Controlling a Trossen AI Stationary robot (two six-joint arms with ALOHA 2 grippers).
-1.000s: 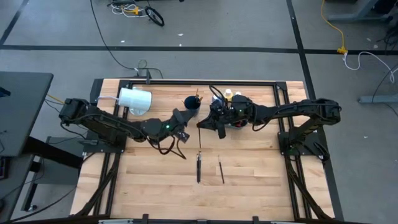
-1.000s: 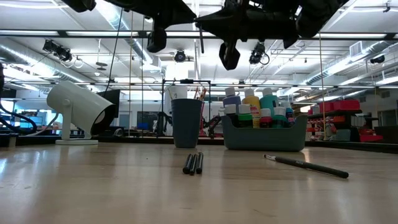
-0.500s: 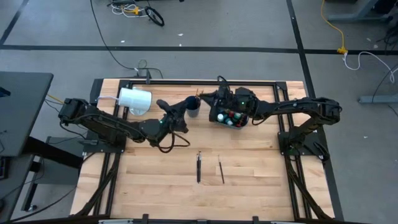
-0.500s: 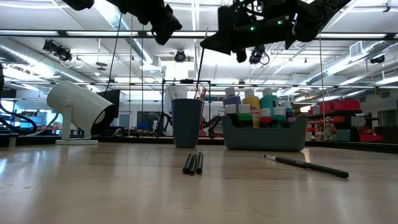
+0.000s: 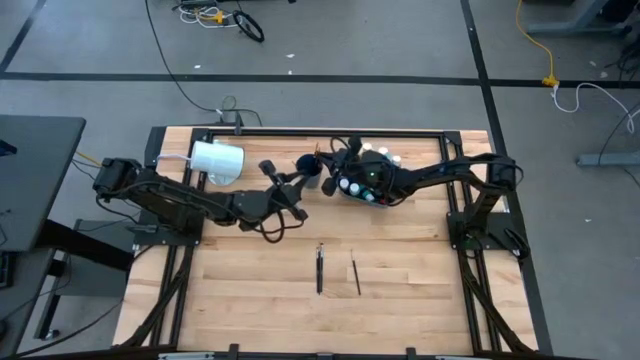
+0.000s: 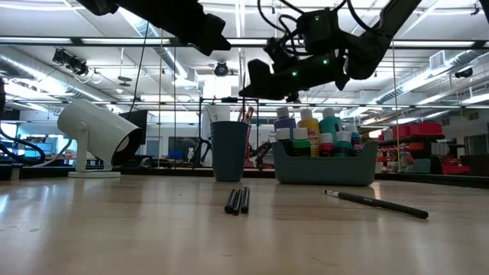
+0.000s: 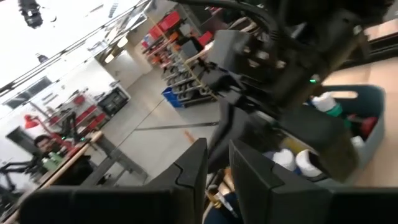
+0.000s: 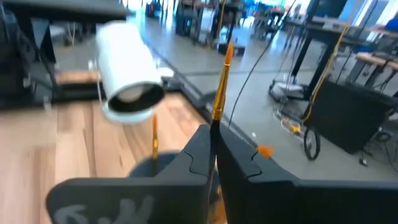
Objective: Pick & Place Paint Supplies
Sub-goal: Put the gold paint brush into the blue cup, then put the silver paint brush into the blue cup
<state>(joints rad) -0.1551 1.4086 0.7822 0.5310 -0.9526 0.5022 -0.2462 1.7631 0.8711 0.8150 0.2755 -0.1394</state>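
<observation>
Right tool (image 8: 212, 140) is up over the dark round cup (image 5: 310, 166), fingers pinching a thin dark-handled paintbrush (image 8: 219, 93); only the right wrist view shows that grip. Left tool (image 5: 272, 172) hovers beside the cup, fingers slightly apart, empty. White-capped paint bottles (image 6: 309, 128) fill the teal bin (image 6: 325, 169). Four dark brushes (image 6: 237, 200) lie on the pale wood worktop (image 5: 400, 290).

An open industrial lab: exposed ceiling ducts (image 6: 46, 61), distant storage shelving (image 6: 416, 141), cables across concrete floor (image 5: 190, 85).
</observation>
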